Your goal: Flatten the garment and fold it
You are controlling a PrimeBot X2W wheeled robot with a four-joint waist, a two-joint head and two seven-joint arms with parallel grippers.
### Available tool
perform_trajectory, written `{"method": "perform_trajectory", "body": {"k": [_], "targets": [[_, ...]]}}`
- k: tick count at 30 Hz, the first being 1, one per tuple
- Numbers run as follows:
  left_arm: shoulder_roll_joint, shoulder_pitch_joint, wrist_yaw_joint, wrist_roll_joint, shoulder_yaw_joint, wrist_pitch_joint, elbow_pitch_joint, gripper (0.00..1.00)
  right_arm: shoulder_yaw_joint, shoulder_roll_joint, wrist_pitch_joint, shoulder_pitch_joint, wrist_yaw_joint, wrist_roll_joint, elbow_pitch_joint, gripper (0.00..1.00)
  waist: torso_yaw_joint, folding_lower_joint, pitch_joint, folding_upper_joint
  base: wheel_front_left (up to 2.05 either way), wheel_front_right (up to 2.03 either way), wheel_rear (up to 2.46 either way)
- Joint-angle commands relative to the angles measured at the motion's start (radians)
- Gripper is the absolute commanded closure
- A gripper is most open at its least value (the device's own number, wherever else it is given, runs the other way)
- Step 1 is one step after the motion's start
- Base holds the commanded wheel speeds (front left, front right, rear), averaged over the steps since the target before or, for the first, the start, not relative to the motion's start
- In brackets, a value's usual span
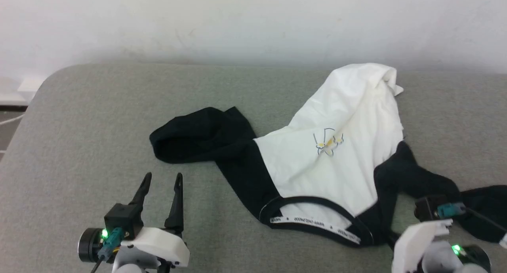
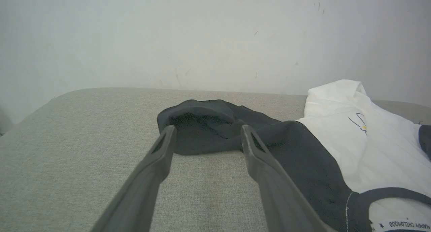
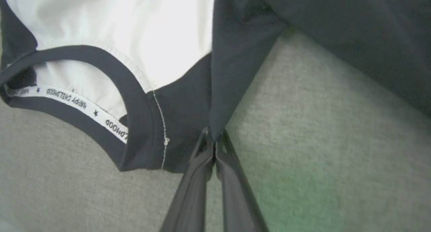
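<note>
Garment (image 1: 336, 162) lies on the right half of the grey padded surface (image 1: 91, 118), not flat.
- White body rumpled, with its hem end heaped up toward the far edge, close under the white wall (image 1: 237, 23).
- Collar (image 1: 317, 221) faces the near edge. It has black trim and a white inner tape with small lettering (image 3: 77, 104).
- Yellow-and-blue chest print (image 1: 328, 143) faces up, mid-body.
- One black sleeve (image 1: 198, 136) reaches toward the middle of the surface and is doubled back on itself into a lump.
- The other black sleeve (image 1: 420, 182) is crumpled and trails toward the near right corner.

Right gripper (image 3: 214, 132): fingers pressed together, pinching a fold of black cloth just beside the collar's shoulder seam. A taut ridge of that cloth runs up from the tips. The cloth on either side of the ridge lies on the surface.

Left gripper (image 1: 164, 174): fingers spread wide, nothing between them. It sits over bare surface near the near edge, left of the collar. The tips point at the doubled-back sleeve but stand apart from it in the head view.
</note>
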Motion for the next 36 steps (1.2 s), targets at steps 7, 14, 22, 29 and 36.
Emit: {"method": "perform_trajectory", "body": {"k": [7, 14, 22, 29, 36], "targets": [[-0.021, 0.021, -0.032, -0.007, -0.010, -0.005, 0.036, 0.00, -0.047, -0.009, 0.212, 0.242, -0.002, 0.000, -0.190, 1.00, -0.086, 0.0000, -0.054, 0.0000, 0.00, 0.00, 0.00], [-0.043, -0.003, -0.050, -0.001, -0.016, -0.005, 0.060, 0.00, -0.192, 0.017, 0.246, 0.244, -0.002, -0.023, -0.342, 0.00, -0.116, 0.0000, -0.012, 0.0000, 0.00, 0.00, 0.00], [-0.056, -0.039, -0.069, 0.016, -0.004, -0.005, 0.060, 0.00, -0.495, -0.036, 0.299, 0.088, -0.002, -0.127, -0.388, 0.00, -0.105, 0.0000, 0.061, 0.0000, 0.00, 0.00, 0.00], [-0.061, -0.078, -0.086, 0.029, -0.007, -0.005, 0.067, 0.00, -0.592, -0.042, 0.221, -0.081, -0.002, -0.211, -0.176, 0.00, -0.078, 0.0000, 0.122, 0.0000, 0.00, 0.00, 0.00], [-0.058, -0.107, -0.091, 0.040, -0.008, -0.005, 0.069, 0.00, -0.655, -0.059, 0.131, -0.206, -0.002, -0.279, 0.102, 0.00, -0.051, 0.0000, 0.184, 0.0000, 0.00, 0.00, 0.00]]}}
